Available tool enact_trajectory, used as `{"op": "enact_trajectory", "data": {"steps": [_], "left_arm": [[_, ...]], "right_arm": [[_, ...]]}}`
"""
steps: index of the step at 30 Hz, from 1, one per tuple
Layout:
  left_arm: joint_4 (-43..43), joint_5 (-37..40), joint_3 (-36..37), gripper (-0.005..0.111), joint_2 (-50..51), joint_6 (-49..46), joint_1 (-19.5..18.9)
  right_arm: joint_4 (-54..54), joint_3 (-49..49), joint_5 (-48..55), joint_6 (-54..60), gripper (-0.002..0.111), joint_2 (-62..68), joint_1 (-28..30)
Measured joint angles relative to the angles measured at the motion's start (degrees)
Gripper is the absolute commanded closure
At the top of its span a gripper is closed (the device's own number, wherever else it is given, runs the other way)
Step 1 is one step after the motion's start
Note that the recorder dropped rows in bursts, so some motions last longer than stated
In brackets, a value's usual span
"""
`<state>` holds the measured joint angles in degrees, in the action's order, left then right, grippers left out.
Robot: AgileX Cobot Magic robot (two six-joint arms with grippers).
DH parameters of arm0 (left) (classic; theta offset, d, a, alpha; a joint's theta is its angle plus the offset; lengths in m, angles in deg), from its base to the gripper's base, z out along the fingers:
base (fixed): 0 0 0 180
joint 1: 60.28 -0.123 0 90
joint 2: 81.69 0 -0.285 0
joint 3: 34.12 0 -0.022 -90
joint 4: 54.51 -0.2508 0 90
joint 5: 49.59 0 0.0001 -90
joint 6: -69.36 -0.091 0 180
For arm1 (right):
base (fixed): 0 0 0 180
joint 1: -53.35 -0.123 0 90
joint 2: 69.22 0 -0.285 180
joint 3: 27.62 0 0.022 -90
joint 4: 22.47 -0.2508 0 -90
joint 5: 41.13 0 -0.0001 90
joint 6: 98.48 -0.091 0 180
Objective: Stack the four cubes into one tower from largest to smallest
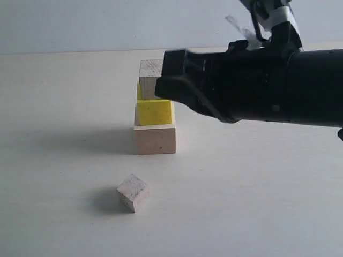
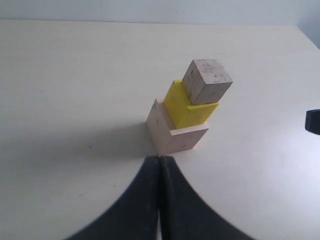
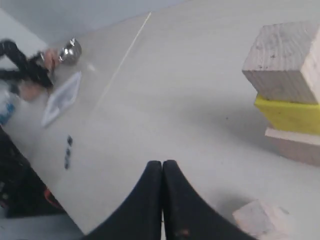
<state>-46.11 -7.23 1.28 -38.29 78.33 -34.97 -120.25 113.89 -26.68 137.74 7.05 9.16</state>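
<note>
Desk point(image 1: 257, 209) is pale and plain. The tower point(image 1: 154, 115) is standing mid-desk, three tiers high. The large pale wooden cube point(image 1: 155, 139) is forming the base, the yellow cube point(image 1: 154, 111) is sitting on it, and one small wooden cube point(image 1: 149, 72) is riding on top. The tiers are lining up squarely: the left wrist view is showing their edges parallel. The loose small cube point(image 1: 133, 193) is lying on the desk nearer than the tower and slightly left, well apart from it, one corner turned toward the camera.

A black arm point(image 1: 257, 88) is reaching in from the right at the level of the upper tiers. It is covering the right edge of the top cube; contact cannot be told.

The left fingers point(image 2: 145, 205) are pressing together with no gap, holding nothing, aimed at the tower's base. The right fingers point(image 3: 147, 200) are likewise closed tight and empty, with the loose cube close by, blurred and cut off at the frame edge.

A dark shape point(image 2: 313, 121) is poking into the left wrist view, cut off and unidentifiable. Far-edge clutter in the right wrist view, a shiny round piece point(image 3: 72, 50) and a whitish scrap point(image 3: 62, 97), is too blurred to name.
</note>
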Motion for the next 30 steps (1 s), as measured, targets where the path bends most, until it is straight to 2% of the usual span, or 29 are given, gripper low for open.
{"op": "enact_trajectory", "data": {"steps": [2,7,10,12,15,17,22,26,28,30], "left_arm": [[0.42,0.38,0.0,0.107,-0.12,0.0,0.0],[0.52,0.38,0.0,0.107,-0.22,0.0,-0.03],[0.52,-0.15,0.0,0.107,-0.32,0.0,-0.03],[0.52,-0.24,0.0,0.107,-0.32,0.0,-0.03],[0.52,0.0,0.0,0.107,-0.32,-0.11,-0.03],[0.52,0.12,0.0,0.107,-0.32,-0.56,-0.03],[0.52,0.12,0.0,0.107,-0.32,-1.3,-0.03],[0.52,-0.25,0.0,0.107,-0.32,-1.93,-0.03],[0.52,-0.49,0.0,0.107,-0.32,-1.93,-0.03],[0.52,-0.49,0.0,0.107,-0.32,-2.06,-0.03]], "right_arm": [[-1.57,0.08,0.93,-4.81,0.108,-1.61,0.0],[-2.15,0.08,11.74,-0.31,0.108,-6.07,-0.11],[0.01,0.08,11.9,-4.77,0.108,-9.3,-0.11],[6.41,-1.2,8.79,-12.31,0.108,-12.62,-0.11],[22.75,-6.95,-2.56,-31.75,0.108,-20.66,-0.11],[28.41,-10.91,-14.44,-38.49,0.108,-25.63,-0.11],[24.76,-16.43,-41.45,-41.15,0.108,-30.34,-0.11],[18.27,-17.62,-56.02,-47.35,0.108,-30.62,-0.11],[20.53,-17.78,-60.85,-53.38,0.108,-30.62,-0.11],[27.23,-17.78,-64.86,-59.05,0.108,-30.62,-0.11]]}}
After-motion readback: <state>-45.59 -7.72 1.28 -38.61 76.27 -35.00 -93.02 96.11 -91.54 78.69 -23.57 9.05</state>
